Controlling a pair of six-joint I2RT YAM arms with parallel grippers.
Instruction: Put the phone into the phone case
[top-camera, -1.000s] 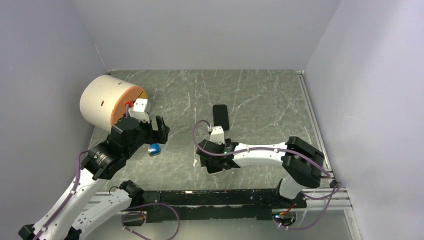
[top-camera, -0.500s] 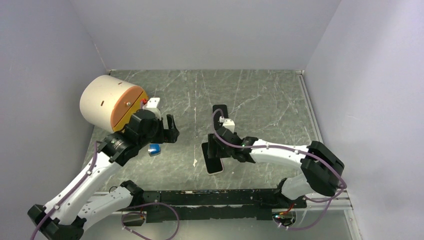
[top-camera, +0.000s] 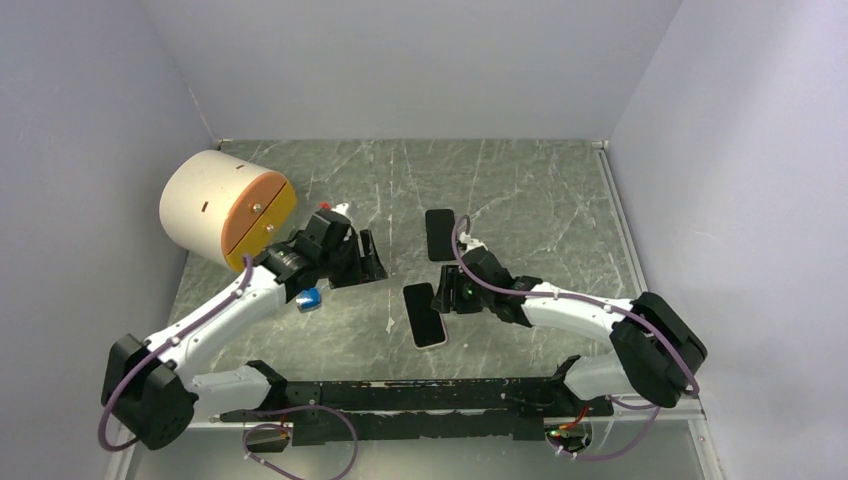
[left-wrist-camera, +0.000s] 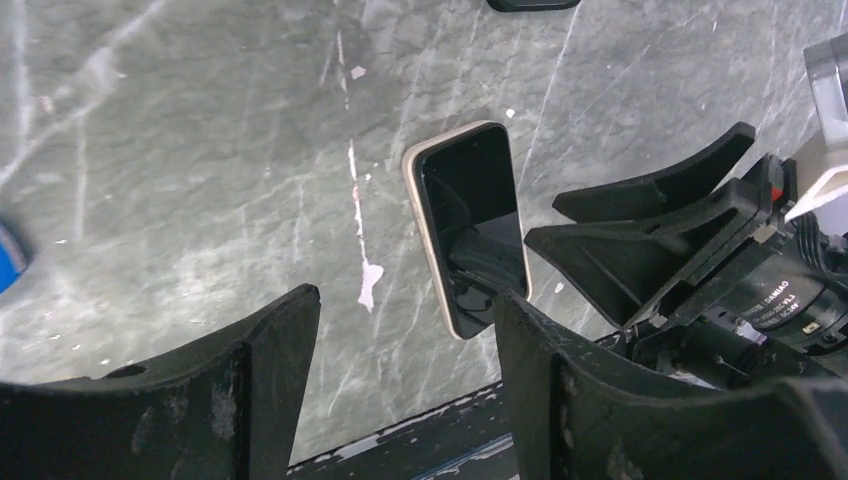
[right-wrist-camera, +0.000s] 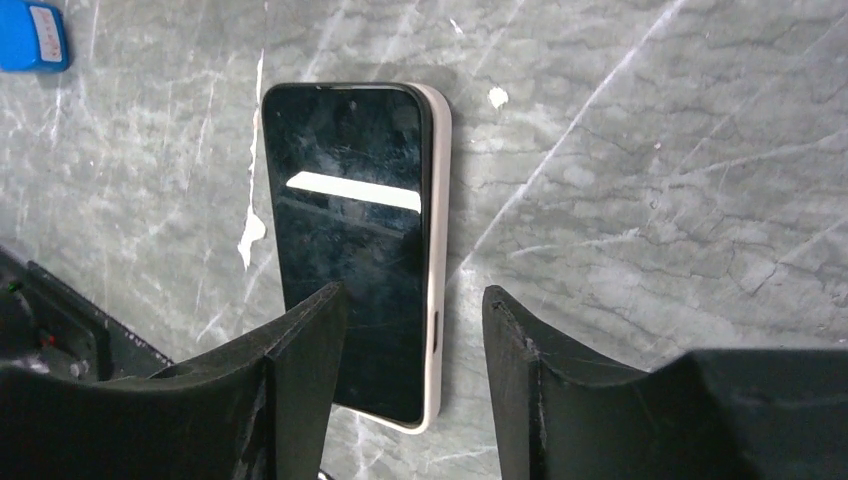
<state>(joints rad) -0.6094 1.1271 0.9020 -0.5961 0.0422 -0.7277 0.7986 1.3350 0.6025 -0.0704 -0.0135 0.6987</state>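
While flat, case (right-wrist-camera: 437, 230) beside right end effector (right-wrist-camera: 412, 293)

Phone (right-wrist-camera: 350, 230) in phone case (right-wrist-camera: 440, 200) lies flat, mid-surface (top-camera: 540, 200). Left tool (top-camera: 371, 262) near its far-left side, right tool (top-camera: 443, 292) just beside its far-right corner; both jaws apart, nothing between. Second black phone (top-camera: 438, 234) behind right tool. Large cylinder (top-camera: 225, 205) fills far-left corner; blue item (top-camera: 309, 297) beneath left arm. Bare surface far right.
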